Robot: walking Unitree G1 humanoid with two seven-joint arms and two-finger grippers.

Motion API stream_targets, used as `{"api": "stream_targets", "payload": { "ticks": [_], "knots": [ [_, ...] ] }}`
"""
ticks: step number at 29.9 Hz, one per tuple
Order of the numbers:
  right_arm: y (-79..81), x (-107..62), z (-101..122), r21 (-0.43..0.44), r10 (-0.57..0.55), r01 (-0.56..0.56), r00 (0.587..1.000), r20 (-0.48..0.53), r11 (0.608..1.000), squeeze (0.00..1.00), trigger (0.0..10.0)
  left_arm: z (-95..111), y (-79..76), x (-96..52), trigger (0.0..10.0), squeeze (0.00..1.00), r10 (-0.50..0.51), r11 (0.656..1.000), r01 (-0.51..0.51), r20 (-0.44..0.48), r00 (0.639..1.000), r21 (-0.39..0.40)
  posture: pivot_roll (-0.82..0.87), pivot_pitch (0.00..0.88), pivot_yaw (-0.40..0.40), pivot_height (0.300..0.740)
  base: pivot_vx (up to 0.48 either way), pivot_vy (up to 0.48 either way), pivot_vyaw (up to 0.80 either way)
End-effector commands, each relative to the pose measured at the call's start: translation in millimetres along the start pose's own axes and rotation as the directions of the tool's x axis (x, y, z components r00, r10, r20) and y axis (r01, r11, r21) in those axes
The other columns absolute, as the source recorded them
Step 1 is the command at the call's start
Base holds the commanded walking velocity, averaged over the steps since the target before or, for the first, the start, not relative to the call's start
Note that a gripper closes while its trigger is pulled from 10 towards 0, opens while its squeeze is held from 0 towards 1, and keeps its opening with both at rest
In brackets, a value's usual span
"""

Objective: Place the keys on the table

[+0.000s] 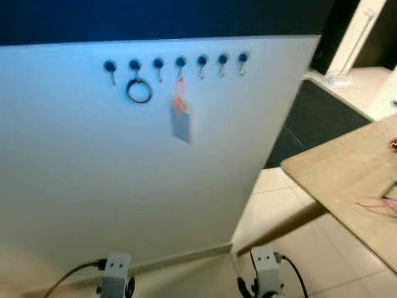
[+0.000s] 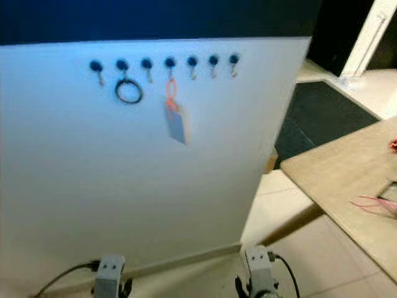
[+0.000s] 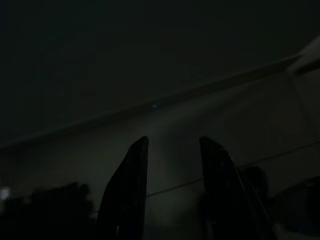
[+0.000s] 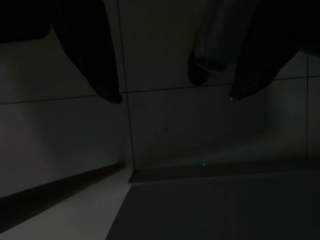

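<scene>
The keys (image 1: 180, 118), a grey-blue tag on an orange loop, hang from the fourth hook (image 1: 180, 62) in a row of blue-knobbed hooks on a white wall panel (image 1: 93, 180). The wooden table (image 1: 347, 180) stands off to the right, apart from the wall. Both arms hang low at the bottom of the eye views, the left arm (image 1: 116, 273) and the right arm (image 1: 267, 273), far below the keys. In the dark wrist views the left gripper (image 3: 175, 140) and the right gripper (image 4: 175, 97) are open, with nothing between their fingers.
A dark ring (image 1: 139, 91) hangs from the second hook. On the table's right side lie a small red item (image 1: 393, 144) and pink cords (image 1: 378, 205). A dark panel (image 1: 316, 118) lies beyond the wall's right edge. Beige floor tiles (image 1: 291, 248) run between wall and table.
</scene>
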State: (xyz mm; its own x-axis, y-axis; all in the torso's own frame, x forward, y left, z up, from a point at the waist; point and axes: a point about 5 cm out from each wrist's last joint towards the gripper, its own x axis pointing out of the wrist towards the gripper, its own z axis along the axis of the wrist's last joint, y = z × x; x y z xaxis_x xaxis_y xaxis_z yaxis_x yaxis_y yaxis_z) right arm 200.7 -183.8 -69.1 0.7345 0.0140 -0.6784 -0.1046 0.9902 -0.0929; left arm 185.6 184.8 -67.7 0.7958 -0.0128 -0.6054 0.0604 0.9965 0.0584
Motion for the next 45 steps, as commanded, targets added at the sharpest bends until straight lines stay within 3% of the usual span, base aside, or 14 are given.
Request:
{"api": "stream_targets", "payload": {
  "ticks": [1,6,15,19,39,42,45],
  "knots": [
    [3.6,0.9,2,0.010,0.003,-0.003,1.000,0.010,1.000,0.00,10.0,-6,2.1,-3.7,10.0,0.00,0.001,1.000,-0.001,-0.009,1.000,0.003,0.06,0.076,-0.036,0.740,0.000,0.000,0.00],
    [3.8,0.8,2,0.012,0.003,-0.003,1.000,0.010,1.000,0.00,10.0,-5,1.2,-3.9,10.0,0.00,-0.022,0.999,0.022,-0.001,1.000,0.031,0.06,0.077,-0.035,0.740,0.000,0.000,0.00],
    [4.5,0.7,2,0.012,0.003,-0.003,1.000,0.011,1.000,0.00,10.0,-6,1.0,-3.9,10.0,0.00,-0.020,0.999,0.020,-0.001,1.000,0.036,0.06,0.078,-0.037,0.740,0.000,-0.442,0.00],
    [3.9,0.7,2,0.011,0.002,-0.002,1.000,0.010,1.000,0.00,10.0,-6,2.0,-4.3,10.0,0.00,-0.003,1.000,0.003,0.003,1.000,0.001,0.06,0.076,-0.040,0.740,0.000,0.000,0.00],
    [1.6,0.4,3,0.008,-0.005,0.005,1.000,0.020,1.000,0.00,10.0,-4,3.7,-4.5,10.0,0.00,0.008,0.999,-0.009,0.028,1.000,0.038,0.05,0.075,-0.036,0.740,0.000,0.000,0.00],
    [0.6,1.4,10,0.001,-0.008,0.007,0.998,0.063,1.000,0.00,10.0,-1,5.0,-6.0,10.0,0.00,-0.013,1.000,0.011,0.065,0.998,0.029,0.05,0.076,-0.037,0.740,0.000,0.000,0.00],
    [3.2,2.3,29,-0.079,0.034,-0.019,0.981,0.189,0.997,0.00,10.0,10,3.7,-9.0,10.0,0.00,-0.089,0.996,0.089,0.173,0.981,0.004,0.04,0.082,-0.034,0.740,0.000,0.000,0.00]
  ]
}}
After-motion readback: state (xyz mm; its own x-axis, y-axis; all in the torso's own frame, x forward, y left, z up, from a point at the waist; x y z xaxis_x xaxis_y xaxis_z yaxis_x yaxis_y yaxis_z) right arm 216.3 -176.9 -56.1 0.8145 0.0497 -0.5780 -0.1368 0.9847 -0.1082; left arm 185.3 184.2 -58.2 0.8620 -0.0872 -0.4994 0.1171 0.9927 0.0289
